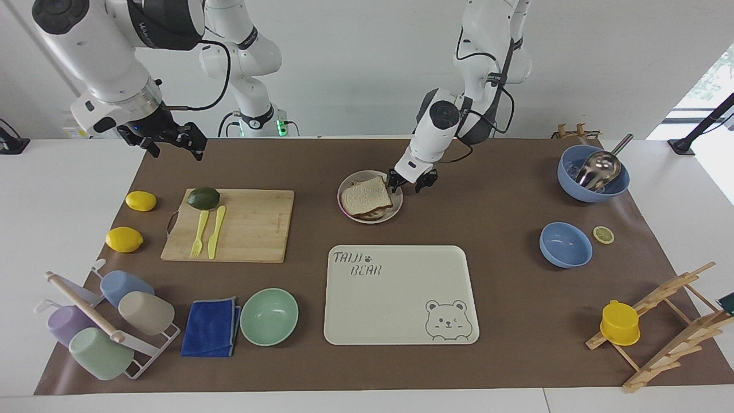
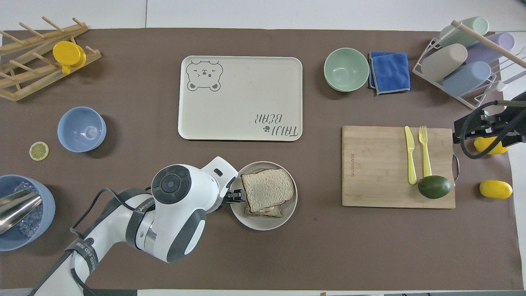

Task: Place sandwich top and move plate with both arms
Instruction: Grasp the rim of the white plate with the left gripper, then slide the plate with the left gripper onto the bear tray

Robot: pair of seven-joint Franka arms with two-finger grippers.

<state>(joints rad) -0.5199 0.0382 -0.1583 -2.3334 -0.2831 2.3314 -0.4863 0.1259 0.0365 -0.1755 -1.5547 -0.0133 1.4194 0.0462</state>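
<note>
Beside plate (image 1: 395, 206) — left claw (image 1: 410, 180); tray (image 1: 401, 321) and board (image 1: 252, 229) nearby.

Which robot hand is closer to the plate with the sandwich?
The left hand. It is open at the plate's rim, on the side toward the left arm's end. The right hand is up over the right arm's end of the table, open.

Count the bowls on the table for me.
3. A green bowl beside the blue cloth; a small blue bowl beside the lemon slice; a larger blue bowl, holding a metal scoop, nearer the robots. None appears hidden.
</note>
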